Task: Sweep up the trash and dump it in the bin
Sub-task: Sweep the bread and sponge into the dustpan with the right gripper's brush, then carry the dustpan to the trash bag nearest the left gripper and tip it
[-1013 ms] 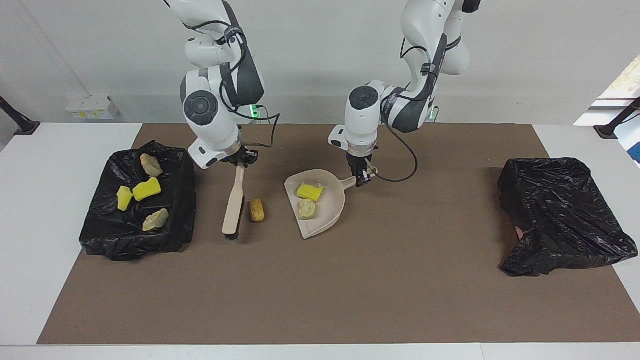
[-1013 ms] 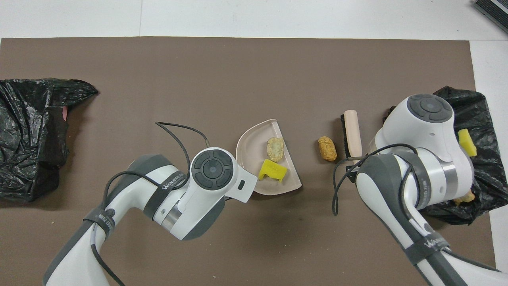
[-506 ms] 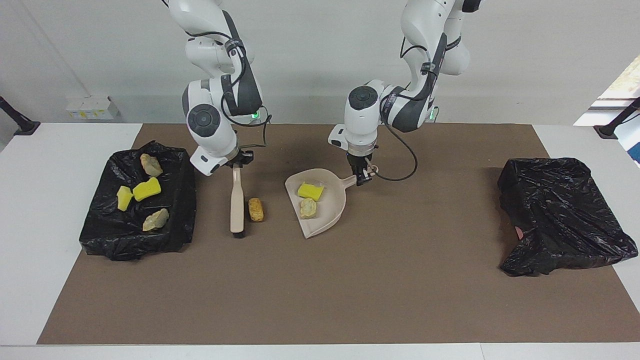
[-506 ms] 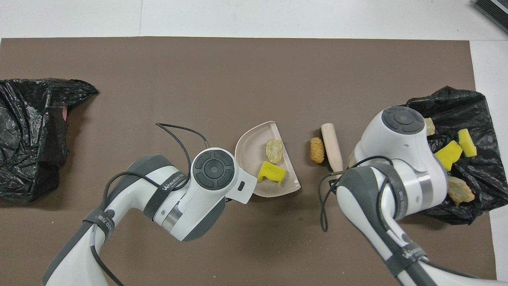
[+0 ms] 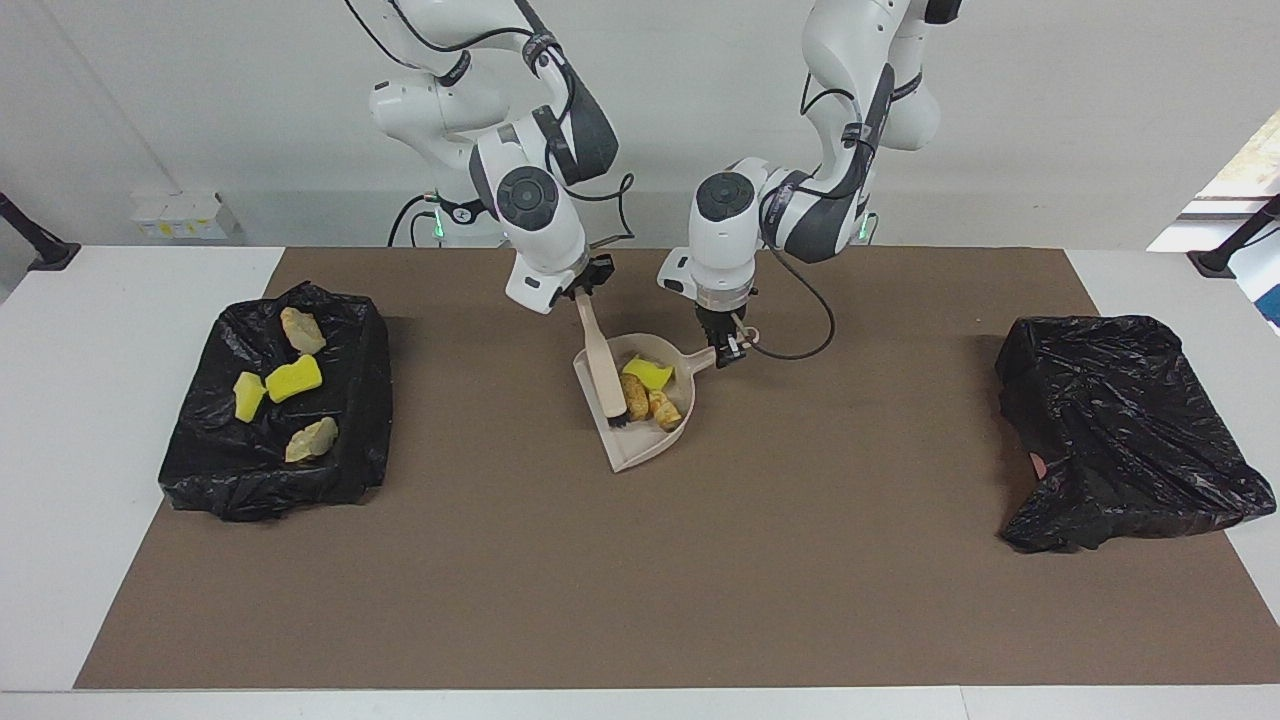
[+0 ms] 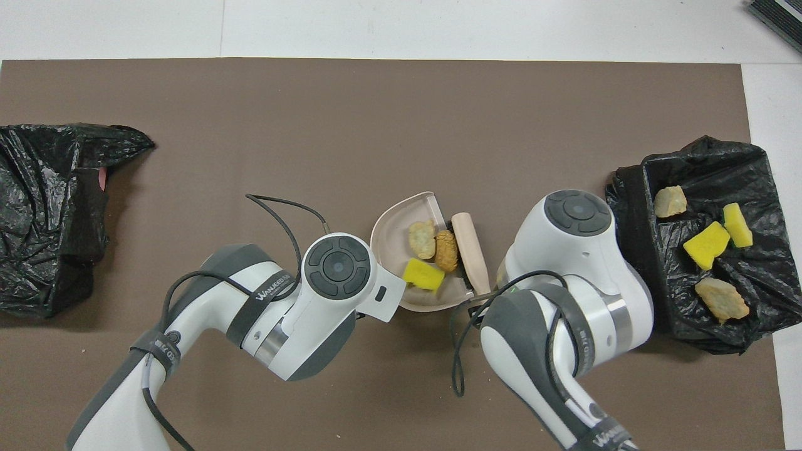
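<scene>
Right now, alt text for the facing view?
Right gripper holds a brush across the mouth of a dustpan holding three scraps; left gripper holds the pan's handle. Four more scraps lie on a black bag at the right arm's end; another bag sits at the left arm's.

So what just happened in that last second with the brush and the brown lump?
The right tool swept the brush toward the left arm's end, pushing the brown lump off the mat into the dustpan. The left tool kept holding the dustpan's handle. The four scraps in the black bin stayed put.
</scene>
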`<state>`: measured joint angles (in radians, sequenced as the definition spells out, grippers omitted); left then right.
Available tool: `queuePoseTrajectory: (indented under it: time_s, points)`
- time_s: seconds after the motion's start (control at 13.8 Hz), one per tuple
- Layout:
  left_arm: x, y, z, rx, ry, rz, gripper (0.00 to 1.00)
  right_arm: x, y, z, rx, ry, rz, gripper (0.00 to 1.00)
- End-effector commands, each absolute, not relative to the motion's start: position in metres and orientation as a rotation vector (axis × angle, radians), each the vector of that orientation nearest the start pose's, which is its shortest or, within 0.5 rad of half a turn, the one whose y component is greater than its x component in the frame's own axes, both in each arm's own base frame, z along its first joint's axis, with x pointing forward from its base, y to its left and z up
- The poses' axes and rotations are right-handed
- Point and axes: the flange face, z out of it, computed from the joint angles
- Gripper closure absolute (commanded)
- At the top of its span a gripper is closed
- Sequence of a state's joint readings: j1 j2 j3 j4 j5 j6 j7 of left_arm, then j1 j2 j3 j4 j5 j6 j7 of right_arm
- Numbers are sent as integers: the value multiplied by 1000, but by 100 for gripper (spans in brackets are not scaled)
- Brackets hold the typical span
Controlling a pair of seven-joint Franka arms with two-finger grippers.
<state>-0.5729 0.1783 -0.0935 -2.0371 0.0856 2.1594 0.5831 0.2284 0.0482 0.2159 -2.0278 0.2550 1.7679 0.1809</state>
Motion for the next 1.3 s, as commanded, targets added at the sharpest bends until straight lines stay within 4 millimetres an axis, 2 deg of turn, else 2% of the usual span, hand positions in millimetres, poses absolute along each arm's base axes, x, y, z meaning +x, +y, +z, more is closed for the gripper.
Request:
queuePoseTrajectory:
  time_s: [0.0, 0.14, 0.43, 0.58, 0.8, 0.94, 1.09, 1.23]
  points:
    - [475, -327, 353, -2438, 1887, -11, 100, 466, 248, 431, -2979, -140, 538, 100]
    - [493, -308, 360, -2465, 1853, -42, 100, 458, 255, 435, -3001, -81, 537, 100]
    - [535, -248, 379, -2474, 1864, -71, 100, 442, 279, 439, -3017, -61, 483, 100]
    - [553, -220, 395, -2477, 1888, -89, 100, 413, 300, 440, -3041, -55, 474, 100]
    - [579, -181, 432, -2538, 1867, -96, 100, 366, 329, 440, -3055, -83, 463, 100]
    - [589, -153, 450, -2548, 1860, -99, 100, 333, 365, 431, -3074, -57, 450, 100]
    - [596, -136, 471, -2567, 1836, -85, 100, 309, 381, 424, -3081, -78, 453, 100]
    - [607, -97, 490, -2547, 1866, -91, 100, 296, 391, 416, -3049, -49, 482, 100]
